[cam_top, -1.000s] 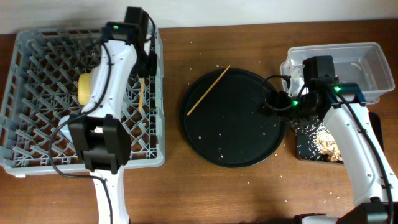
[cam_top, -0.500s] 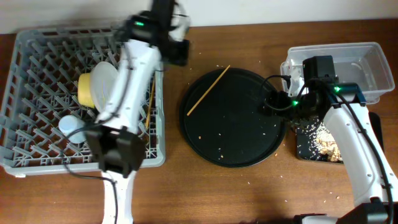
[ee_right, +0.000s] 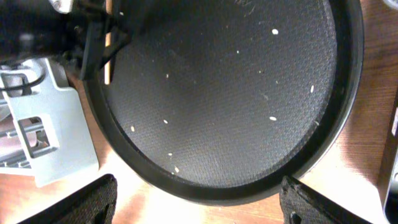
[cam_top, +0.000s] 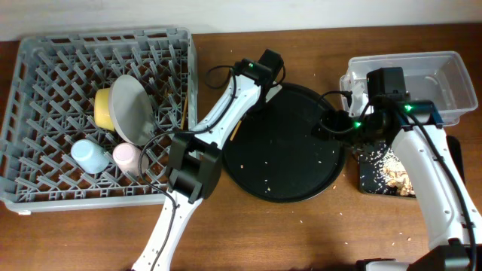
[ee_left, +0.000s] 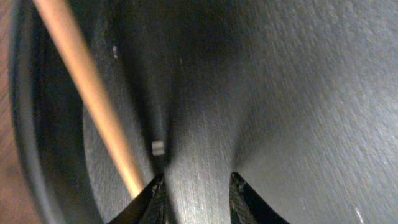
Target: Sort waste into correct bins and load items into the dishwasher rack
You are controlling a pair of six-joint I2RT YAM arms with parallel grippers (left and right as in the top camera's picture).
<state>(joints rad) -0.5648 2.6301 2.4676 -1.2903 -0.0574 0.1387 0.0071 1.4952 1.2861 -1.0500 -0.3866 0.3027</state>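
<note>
A wooden chopstick [ee_left: 87, 87] lies on the black round plate [cam_top: 294, 173] near its upper-left rim. My left gripper [ee_left: 196, 196] hovers close over the plate, open and empty, with the chopstick just outside its left finger. In the overhead view the left gripper [cam_top: 265, 84] covers most of the chopstick. My right gripper [ee_right: 199, 205] is open wide high above the plate's right rim [ee_right: 249, 190], and it shows at the plate's right edge in the overhead view [cam_top: 331, 124]. The grey dishwasher rack [cam_top: 45, 192] stands at the left.
The rack holds a yellow bowl [cam_top: 101, 105], a grey plate [cam_top: 132, 109], a blue cup [cam_top: 89, 156], a pink cup [cam_top: 126, 156] and a chopstick [cam_top: 183, 113]. A clear bin [cam_top: 444, 75] and a black tray with food scraps [cam_top: 384, 172] stand at the right. Crumbs dot the plate.
My left arm has swung from over the rack to the plate's upper-left part, above the chopstick there. One chopstick stayed in the rack. The right arm has not moved.
</note>
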